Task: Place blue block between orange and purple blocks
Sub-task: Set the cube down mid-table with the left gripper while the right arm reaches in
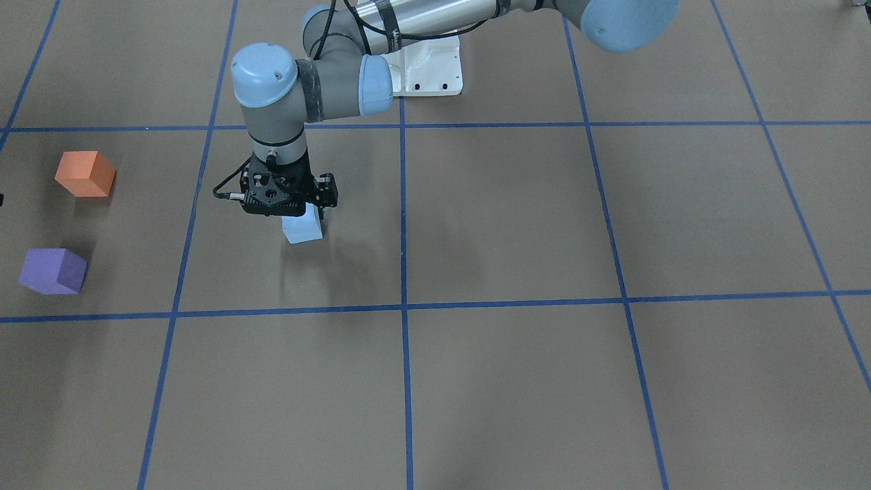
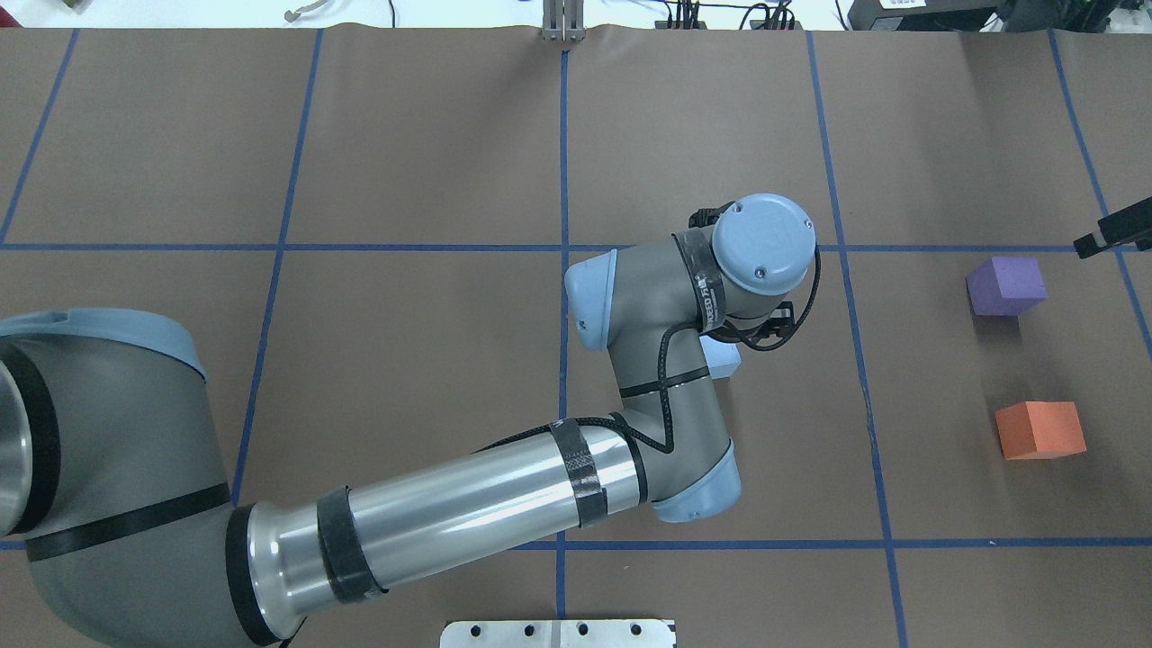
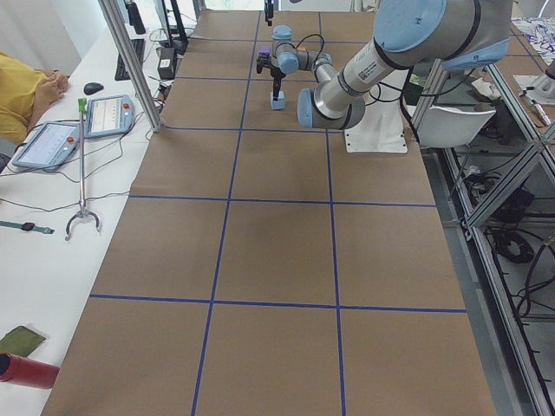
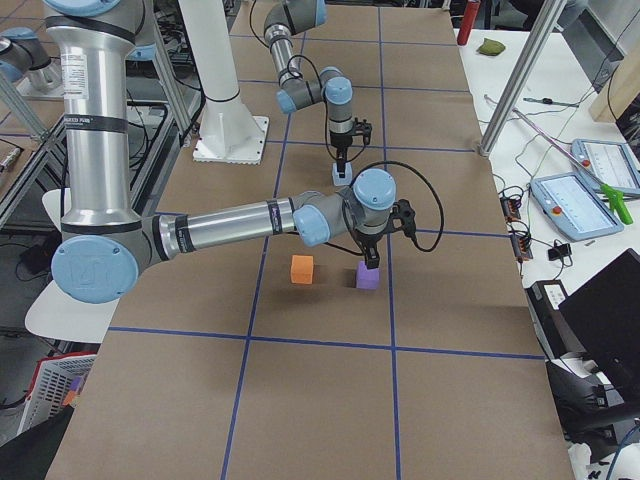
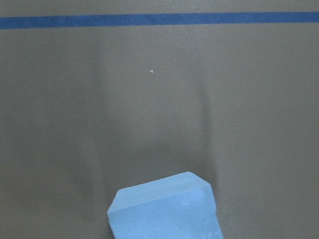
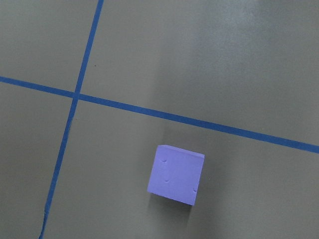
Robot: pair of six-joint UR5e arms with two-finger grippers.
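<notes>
The light blue block (image 1: 303,230) sits between the fingers of my left gripper (image 1: 301,216), which is open just above the table near the middle. The block also shows at the bottom of the left wrist view (image 5: 164,209) and half hidden under the wrist in the overhead view (image 2: 725,358). The orange block (image 2: 1039,430) and the purple block (image 2: 1006,285) lie apart at the table's right end, with a gap between them. My right gripper (image 4: 370,262) hovers over the purple block (image 6: 176,175). Its fingers are open.
Brown table with blue tape grid lines (image 2: 563,270). The left arm (image 2: 468,513) stretches across the middle. The white arm base plate (image 1: 432,68) is at the robot's side. Operators' tablets and tools lie on side benches (image 3: 87,117).
</notes>
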